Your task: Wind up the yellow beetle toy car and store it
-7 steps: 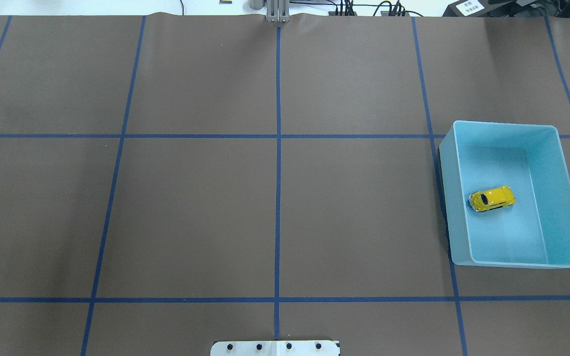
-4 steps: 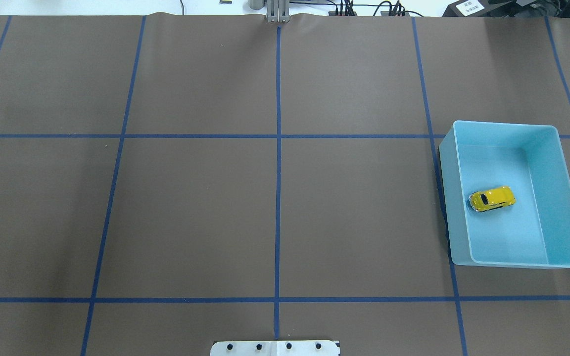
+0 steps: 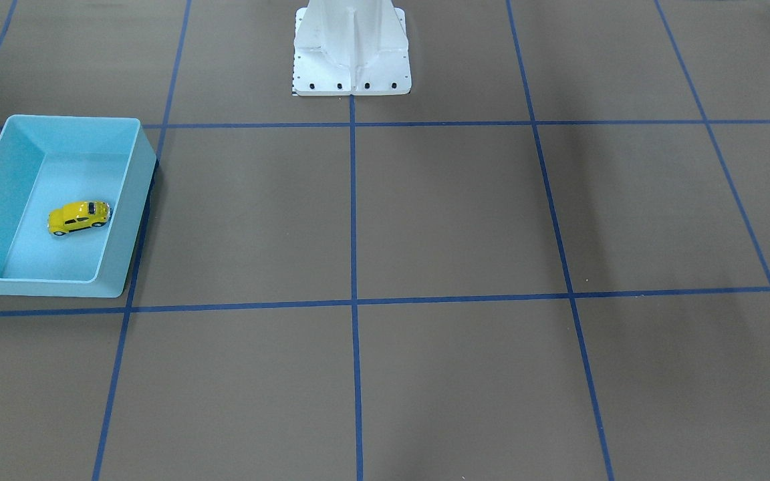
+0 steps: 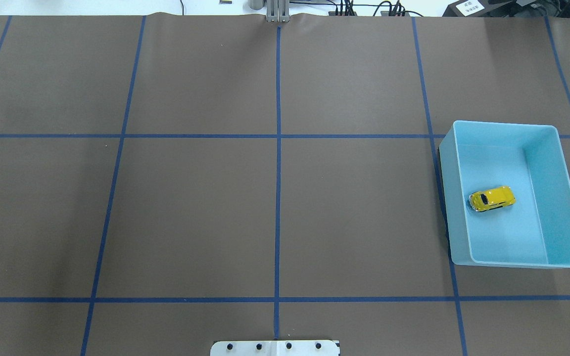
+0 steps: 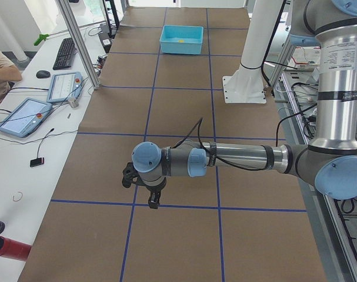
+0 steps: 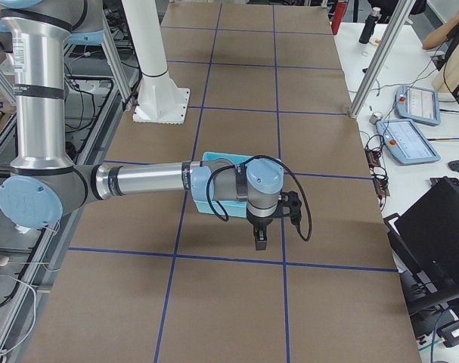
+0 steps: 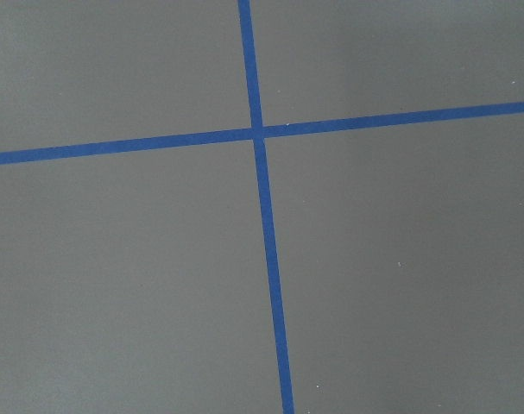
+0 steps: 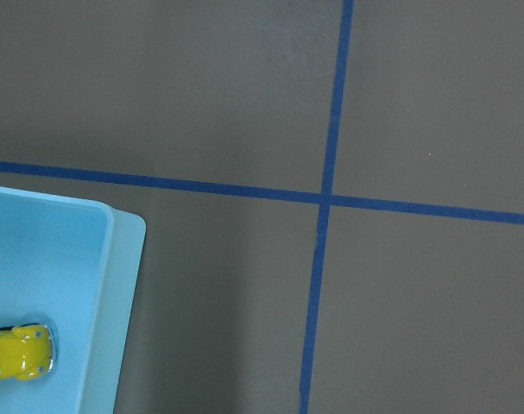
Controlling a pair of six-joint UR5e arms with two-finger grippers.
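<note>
**Where stored: yellow beetle toy car, in bin, robot's right side of bench**

As it sits on its wheels on the bin floor, the yellow beetle toy car [image 4: 492,198] counts as item one. It is glossy yellow with dark windows, lies slightly askew, and is close to the wall nearer the bench's middle.

Item two: light blue bin [image 4: 557,207], open-topped and rectangular, standing on the bench [image 4: 196,212] beside a crossing of blue tape lines [image 4: 278,198]. It holds the car alone.

Item three: right arm's fingers [image 6: 259,240], pointing down over the bench just beside the bin, nothing visible between them. Whether they are clenched or released cannot be told from the side view. The wrist camera takes in one bin corner and one end of the car.

Item four: left arm's fingers [image 5: 152,201], pointing down over a tape crossing, well apart from the bin. Their state likewise cannot be told.

Item five: white base mount [image 3: 351,53], bolted at the robot's edge of the bench.
</note>
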